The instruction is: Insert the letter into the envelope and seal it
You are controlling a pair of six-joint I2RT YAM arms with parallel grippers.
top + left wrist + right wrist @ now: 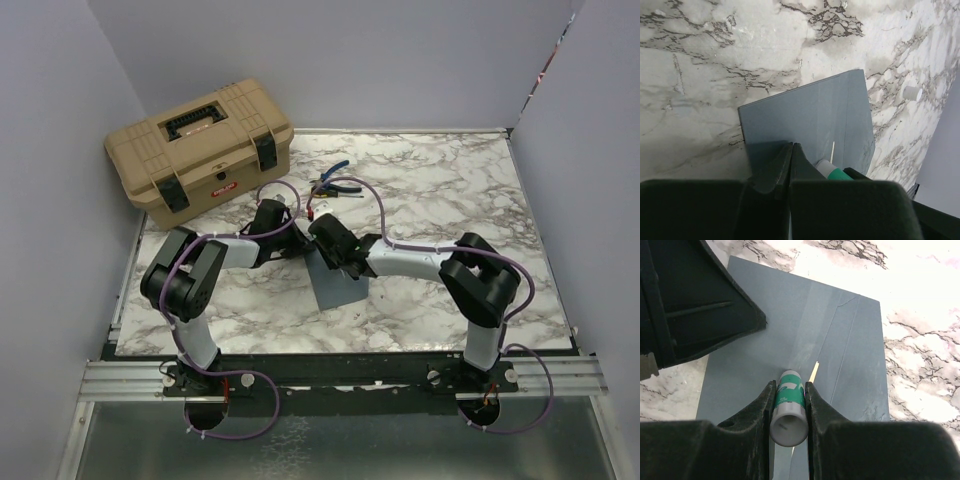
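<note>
Veined marble table, flat slate envelope.

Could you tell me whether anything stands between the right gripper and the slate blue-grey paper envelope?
Only the green-and-white glue stick clamped in the right gripper, pointing down at the flat slate blue-grey paper envelope; nothing else visible. The shut left gripper is over its edge.

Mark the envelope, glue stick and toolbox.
envelope (850, 340): right wrist view, bare blue-grey face.
glue stick (789, 396): right wrist view, green label on the tube.
toolbox (210, 150): top view, tan lid.
</note>
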